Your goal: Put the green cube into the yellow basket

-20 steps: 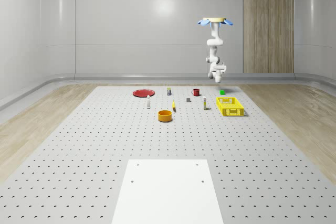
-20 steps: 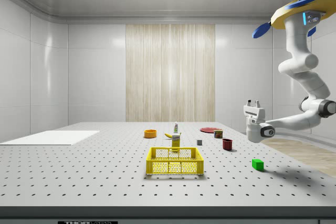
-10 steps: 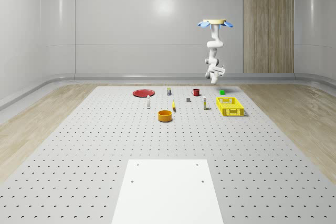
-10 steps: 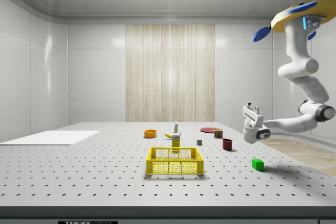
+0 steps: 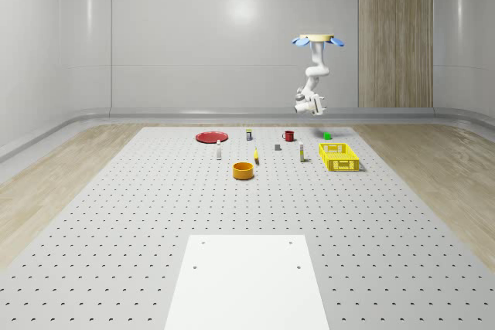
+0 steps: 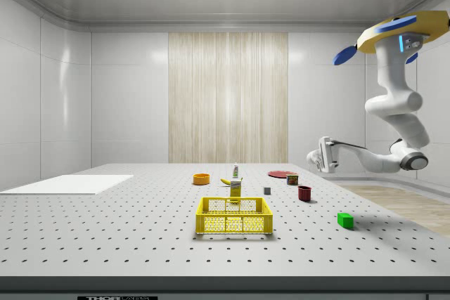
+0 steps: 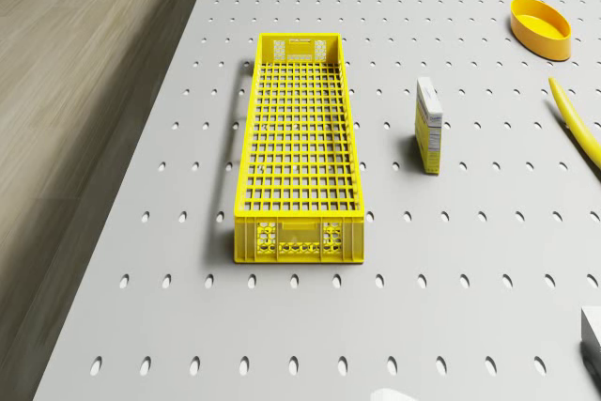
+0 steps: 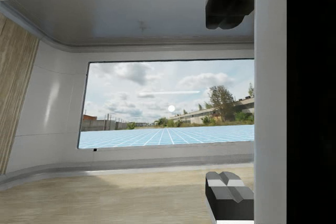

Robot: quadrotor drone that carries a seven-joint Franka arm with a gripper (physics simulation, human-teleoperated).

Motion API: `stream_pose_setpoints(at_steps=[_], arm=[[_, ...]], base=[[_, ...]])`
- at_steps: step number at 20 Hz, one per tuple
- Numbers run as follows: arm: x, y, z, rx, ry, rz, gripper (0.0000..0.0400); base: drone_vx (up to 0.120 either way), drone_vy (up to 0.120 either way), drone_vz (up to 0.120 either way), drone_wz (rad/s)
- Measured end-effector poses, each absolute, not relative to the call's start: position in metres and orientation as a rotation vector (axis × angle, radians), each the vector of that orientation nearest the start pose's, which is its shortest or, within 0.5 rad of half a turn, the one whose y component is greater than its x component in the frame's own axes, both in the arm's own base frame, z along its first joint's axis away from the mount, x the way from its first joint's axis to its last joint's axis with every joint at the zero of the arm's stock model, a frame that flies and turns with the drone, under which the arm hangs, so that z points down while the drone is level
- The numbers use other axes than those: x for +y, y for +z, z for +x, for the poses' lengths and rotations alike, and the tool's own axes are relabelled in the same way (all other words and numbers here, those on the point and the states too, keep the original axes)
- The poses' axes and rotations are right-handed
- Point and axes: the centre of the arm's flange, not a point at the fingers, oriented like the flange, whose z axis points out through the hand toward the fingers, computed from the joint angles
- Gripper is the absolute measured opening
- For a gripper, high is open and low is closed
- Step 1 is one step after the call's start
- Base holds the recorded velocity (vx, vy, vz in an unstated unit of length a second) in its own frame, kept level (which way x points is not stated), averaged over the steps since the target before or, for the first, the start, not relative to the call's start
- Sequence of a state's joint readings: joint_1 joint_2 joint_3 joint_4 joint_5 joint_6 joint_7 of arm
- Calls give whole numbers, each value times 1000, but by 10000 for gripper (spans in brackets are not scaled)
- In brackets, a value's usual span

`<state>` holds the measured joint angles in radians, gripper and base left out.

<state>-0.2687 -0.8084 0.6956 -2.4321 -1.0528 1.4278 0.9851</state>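
Approach phase of a pick-and-place task. The drone (image 6: 401,31) hovers high above the far corner of the perforated desk (image 5: 247,206), near the green cube (image 6: 344,220), which rests on the desk surface untouched and well apart from the yellow basket (image 6: 234,216); in the whole-scene view the cube (image 5: 326,135) lies just beyond the basket's far end (image 5: 338,156). The arm is bent so that the gripper (image 6: 323,154) points roughly sideways, high above the desk and to the side view's left of the cube. In the wrist view the two fingertips (image 8: 229,6) stand wide apart with nothing between them, and the camera looks toward a window in the room wall, not at the desk. The drone view shows the basket (image 7: 297,147) empty, with a small box (image 7: 429,125) standing beside it. To execute the step well, the wrist should probably be turned downward first, then centred over the cube with the fingers kept spread, and lowered squarely so both pads meet opposite faces; a tilted descent risks nudging the cube aside.
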Motion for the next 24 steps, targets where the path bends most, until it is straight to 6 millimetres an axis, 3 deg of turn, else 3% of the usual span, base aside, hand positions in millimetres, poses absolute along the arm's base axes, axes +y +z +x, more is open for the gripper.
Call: stream_pose_setpoints(at_steps=[4,9,15,24], arm=[[78,531,306,-374,752,869,400],[38,500,307,-168,784,374,400],[13,492,307,-60,786,128,400],[2,491,307,-14,785,25,400]], base=[[120,0,-120,0],[120,0,-120,0],[-40,0,-120,0],[-120,13,-120,0]])
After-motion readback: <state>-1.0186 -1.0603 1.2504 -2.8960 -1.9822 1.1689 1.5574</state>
